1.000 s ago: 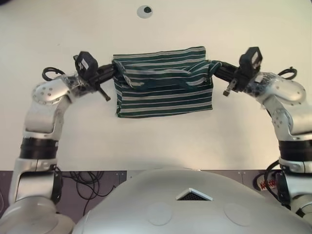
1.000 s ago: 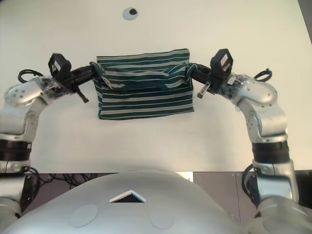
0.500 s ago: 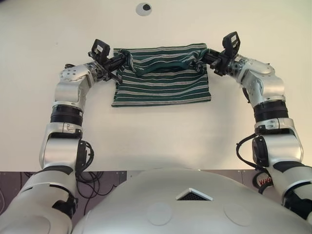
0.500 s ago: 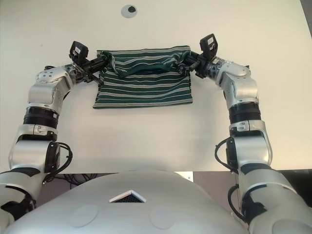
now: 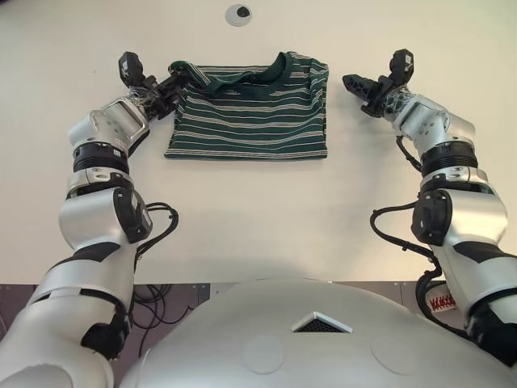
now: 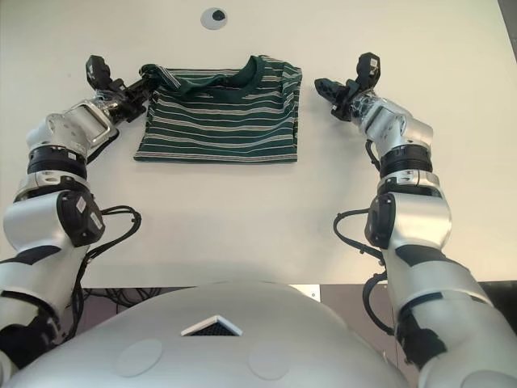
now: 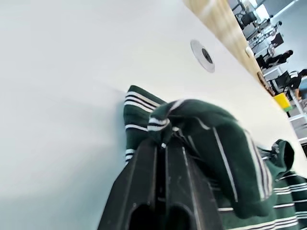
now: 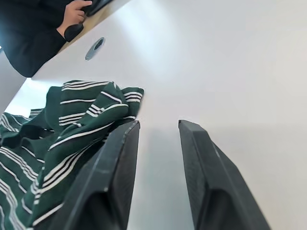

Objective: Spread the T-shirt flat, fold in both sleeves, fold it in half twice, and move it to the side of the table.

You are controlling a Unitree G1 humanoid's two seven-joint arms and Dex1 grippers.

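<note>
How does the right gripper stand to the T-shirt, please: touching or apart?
Apart: the left eye view shows bare table between the right gripper and T-shirt.

Head stereo pair looks down on T-shirt (image 5: pixel 250 109) from well back; wrist cams low, v. close at its opposite ends; all share it.

- The folded T-shirt (image 5: pixel 250 121) lies on the table (image 5: pixel 258 218) between the grippers.
- Its far corner sits in the left gripper (image 5: pixel 179 78).
- The right gripper (image 5: pixel 356 92) is just beside it, apart.
- The cable grommet (image 5: pixel 237 14) lies beyond both.

White table (image 5: pixel 258 210) w/ round grommet (image 5: pixel 238 14); cables (image 5: pixel 147 296) below.
</note>
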